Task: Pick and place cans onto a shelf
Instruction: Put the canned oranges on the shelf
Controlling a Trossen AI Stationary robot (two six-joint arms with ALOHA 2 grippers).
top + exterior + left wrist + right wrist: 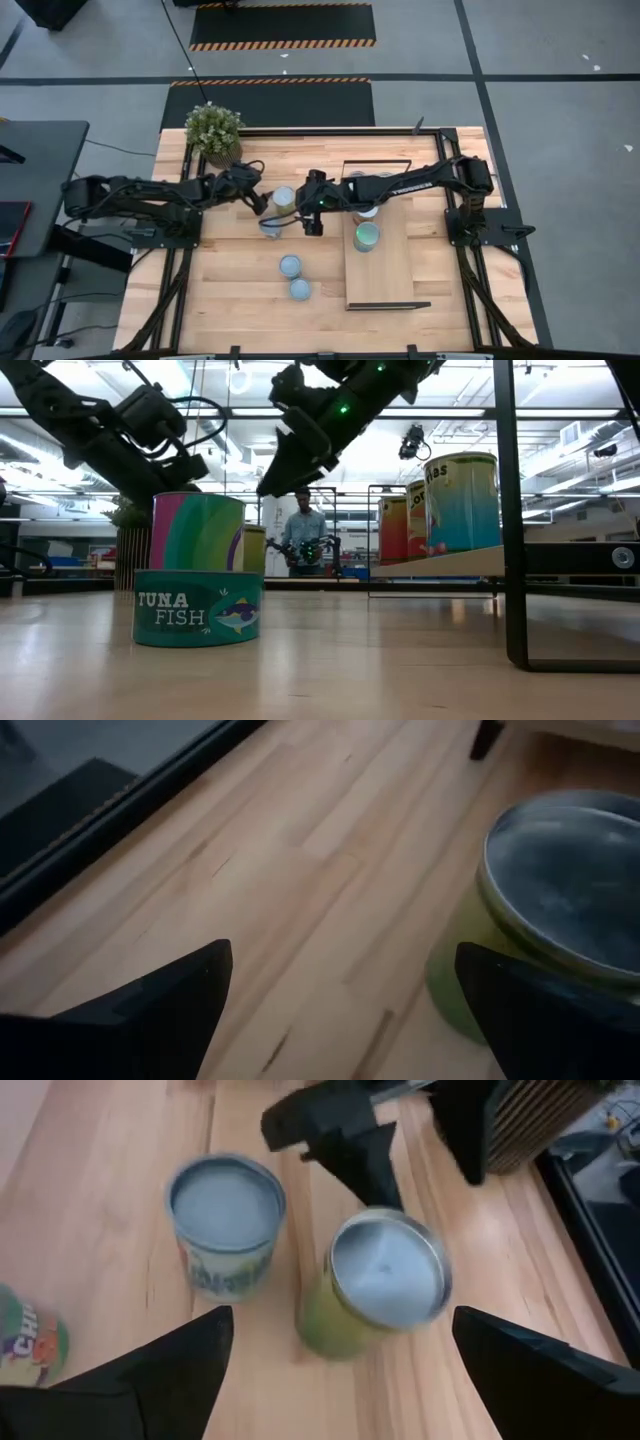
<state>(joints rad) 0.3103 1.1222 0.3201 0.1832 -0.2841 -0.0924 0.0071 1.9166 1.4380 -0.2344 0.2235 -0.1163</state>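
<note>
A yellow-green can (284, 197) with a silvery top stands upright on the table; it also shows in the left wrist view (560, 890) and the right wrist view (385, 1275). A second can (271, 226) stands beside it (225, 1220). My left gripper (262, 203) is open at the yellow-green can's left side (342, 952). My right gripper (310, 222) is open above and just right of both cans (340, 1320). Two more cans (290, 265) (300, 289) stand nearer the front. The shelf (385, 265) carries a green-topped can (367, 236) and others under the right arm.
A potted plant (213, 130) stands at the table's far left corner. In the low view a flat "Tuna Fish" can (197, 608) stands in front of a taller can (197, 532), and three cans (460, 500) stand on the shelf. A person (303, 530) stands far behind the table.
</note>
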